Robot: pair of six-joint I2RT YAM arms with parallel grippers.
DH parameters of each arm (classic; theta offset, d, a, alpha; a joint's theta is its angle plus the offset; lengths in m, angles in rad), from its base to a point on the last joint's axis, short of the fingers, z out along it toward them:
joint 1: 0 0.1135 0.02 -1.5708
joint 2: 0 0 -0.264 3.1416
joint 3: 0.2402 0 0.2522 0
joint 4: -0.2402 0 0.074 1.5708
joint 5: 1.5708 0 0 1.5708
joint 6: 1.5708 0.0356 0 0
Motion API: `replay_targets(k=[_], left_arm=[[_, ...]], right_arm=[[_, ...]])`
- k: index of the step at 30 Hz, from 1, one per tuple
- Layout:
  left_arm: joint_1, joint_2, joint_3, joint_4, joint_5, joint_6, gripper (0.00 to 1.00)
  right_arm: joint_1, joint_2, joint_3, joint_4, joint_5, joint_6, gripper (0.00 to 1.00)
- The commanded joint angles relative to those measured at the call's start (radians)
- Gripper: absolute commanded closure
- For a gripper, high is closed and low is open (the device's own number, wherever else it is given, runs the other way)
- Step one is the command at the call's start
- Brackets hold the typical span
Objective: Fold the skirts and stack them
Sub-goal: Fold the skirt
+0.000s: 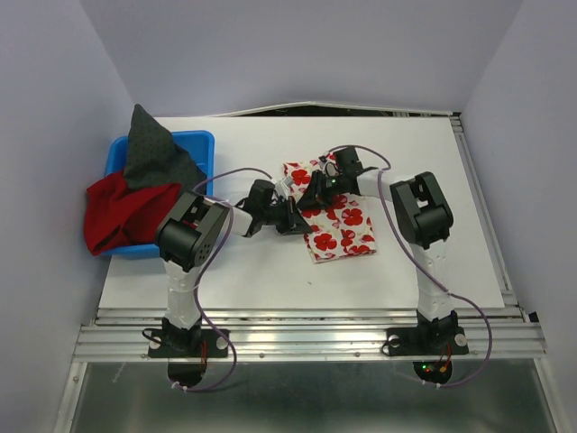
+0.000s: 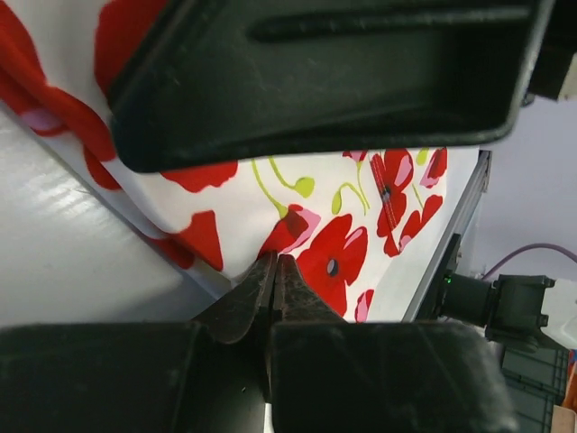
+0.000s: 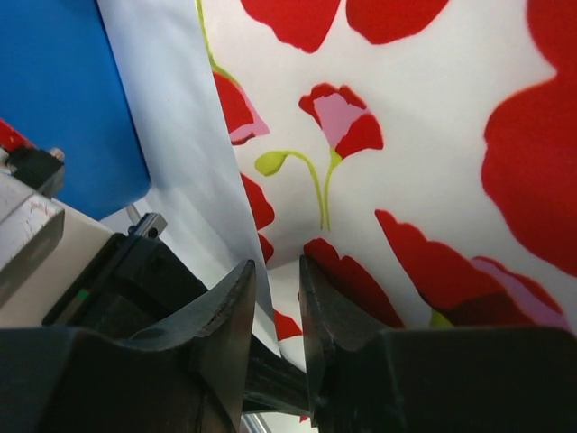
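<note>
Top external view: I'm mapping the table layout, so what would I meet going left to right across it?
bin → floral skirt → right elbow

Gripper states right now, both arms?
Left gripper: shut at the skirt edge; whether it pinches cloth cannot be told.
Right gripper: slightly open, skirt edge at its tips.

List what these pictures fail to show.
- Top view: contact with the floral skirt, hidden under the wrists.
- Left wrist view: whether the left gripper pinches cloth; its closed tips cover the spot.
- Top view: the blue bin inside, covered by the red skirt and grey skirt.
</note>
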Motion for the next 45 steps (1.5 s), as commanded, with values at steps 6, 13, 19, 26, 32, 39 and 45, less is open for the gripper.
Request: replay_targets(k=[6,13,19,26,32,39,45], left_arm=[[0.057,0.025,-0.002,-0.109,-0.022,0.089,1.00],[0.058,0.040,0.017,-0.122,-0.008,0.116,1.00],[0.062,0.044,0.030,-0.152,-0.014,0.138,1.00],[0.063,-0.008,0.020,-0.137,0.036,0.159,0.99],[0.040,-0.251,0.062,-0.327,-0.034,0.497,0.70],[-0.157,-0.632,-0.092,-0.507,-0.474,1.277,0.02],[-0.401,-0.841,-0.350,-0.375,-0.664,1.665,0.02]], right_arm=[[-0.148,-0.115,-0.024,-0.248,-0.167,-0.391,0.66],[-0.173,-0.066,-0.209,-0.219,-0.335,-0.443,0.68],[-0.204,0.077,-0.280,-0.130,-0.327,-0.414,0.73],[-0.214,0.085,-0.248,-0.102,-0.292,-0.414,0.73],[-0.214,0.069,-0.190,-0.139,-0.234,-0.440,0.73],[-0.205,0.045,-0.177,-0.184,-0.215,-0.489,0.72],[-0.194,0.058,-0.176,-0.200,-0.163,-0.509,0.73]])
